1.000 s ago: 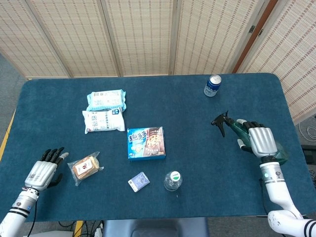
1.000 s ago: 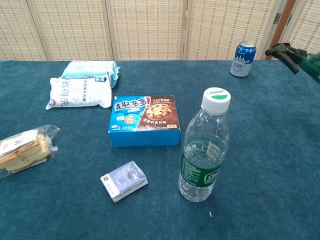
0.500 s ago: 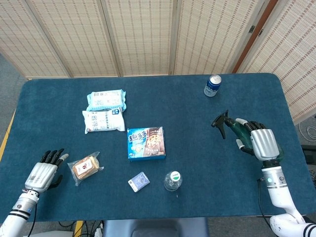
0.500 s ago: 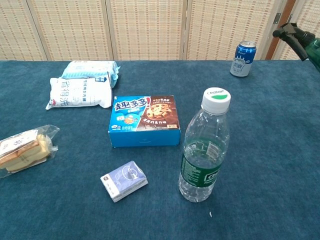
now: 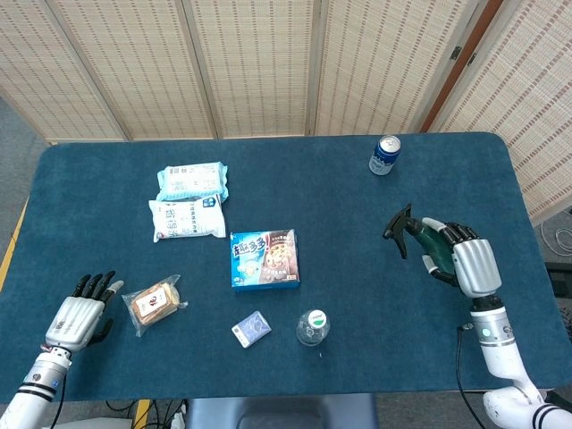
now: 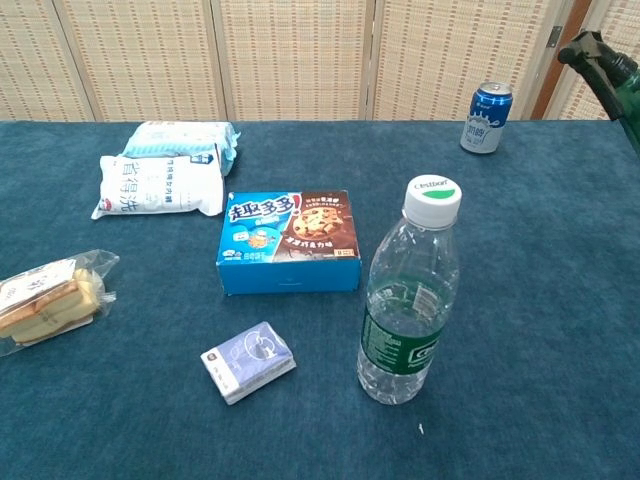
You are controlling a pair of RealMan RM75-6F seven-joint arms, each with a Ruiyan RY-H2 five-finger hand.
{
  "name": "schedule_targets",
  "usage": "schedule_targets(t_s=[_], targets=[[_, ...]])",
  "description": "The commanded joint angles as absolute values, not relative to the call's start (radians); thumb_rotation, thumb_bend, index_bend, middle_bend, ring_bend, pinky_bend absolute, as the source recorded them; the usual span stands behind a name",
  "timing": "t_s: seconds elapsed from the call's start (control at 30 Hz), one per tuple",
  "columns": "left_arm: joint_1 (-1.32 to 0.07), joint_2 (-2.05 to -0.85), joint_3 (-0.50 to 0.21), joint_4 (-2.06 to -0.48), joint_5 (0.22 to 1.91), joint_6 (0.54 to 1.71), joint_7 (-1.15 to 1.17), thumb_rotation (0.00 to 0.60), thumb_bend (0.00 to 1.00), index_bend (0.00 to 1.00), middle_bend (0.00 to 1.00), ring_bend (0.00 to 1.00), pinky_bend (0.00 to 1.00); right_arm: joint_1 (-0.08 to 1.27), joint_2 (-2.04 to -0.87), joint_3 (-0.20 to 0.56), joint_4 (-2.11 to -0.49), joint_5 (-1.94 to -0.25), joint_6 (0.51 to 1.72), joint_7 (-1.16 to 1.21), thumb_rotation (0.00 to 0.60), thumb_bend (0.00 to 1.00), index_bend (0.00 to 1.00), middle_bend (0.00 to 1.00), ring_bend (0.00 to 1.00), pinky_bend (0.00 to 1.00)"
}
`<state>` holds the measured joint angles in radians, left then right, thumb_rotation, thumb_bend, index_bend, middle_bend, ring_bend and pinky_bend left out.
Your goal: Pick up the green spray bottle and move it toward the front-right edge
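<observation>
Right hand [image 5: 466,261] clamped on green spray bottle [image 5: 420,234]; blue can [image 5: 384,155] far behind, water bottle [image 5: 312,326] near-left; left hand [image 5: 79,315] fingers apart.

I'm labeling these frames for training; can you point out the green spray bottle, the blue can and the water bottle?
green spray bottle [image 5: 420,231]: head view, on its green neck.
blue can [image 6: 486,119]: chest view, on its side.
water bottle [image 6: 407,304]: chest view, on its clear body.

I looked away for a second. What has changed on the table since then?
The right hand, holding the green spray bottle, carried it nearer the front edge; in the chest view its nozzle climbed. The left hand drew slightly back. Everything else stayed put.
</observation>
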<state>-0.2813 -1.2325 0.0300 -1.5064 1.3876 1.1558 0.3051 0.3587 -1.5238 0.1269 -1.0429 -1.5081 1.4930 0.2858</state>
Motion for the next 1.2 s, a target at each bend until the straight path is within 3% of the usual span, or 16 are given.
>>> schedule_targets(t_s=[0.03,0.5,1.2], targets=[[-0.281,-1.228,0.029,-1.521,1.38,1.156,0.325,0.6,0.44,0.09,0.0,0.0,0.0,0.357,-1.58,0.133,-0.956,-1.523,1.524,0.368,0.6,0.32,0.37,0.49,0.33,0.41],[-0.299,-1.229,0.021,-1.544,1.326,1.12,0.384,0.6,0.44,0.09,0.0,0.0,0.0,0.351,-1.675,0.166,-0.806,-1.523,1.599,0.585,0.6,0.32,0.37,0.49,0.33,0.41],[-0.317,-1.237,0.032,-1.56,1.3,1.095,0.432,0.6,0.44,0.09,0.0,0.0,0.0,0.297,-1.78,0.154,-0.678,-1.537,1.708,0.821,0.6,0.32,0.37,0.49,0.33,0.41]])
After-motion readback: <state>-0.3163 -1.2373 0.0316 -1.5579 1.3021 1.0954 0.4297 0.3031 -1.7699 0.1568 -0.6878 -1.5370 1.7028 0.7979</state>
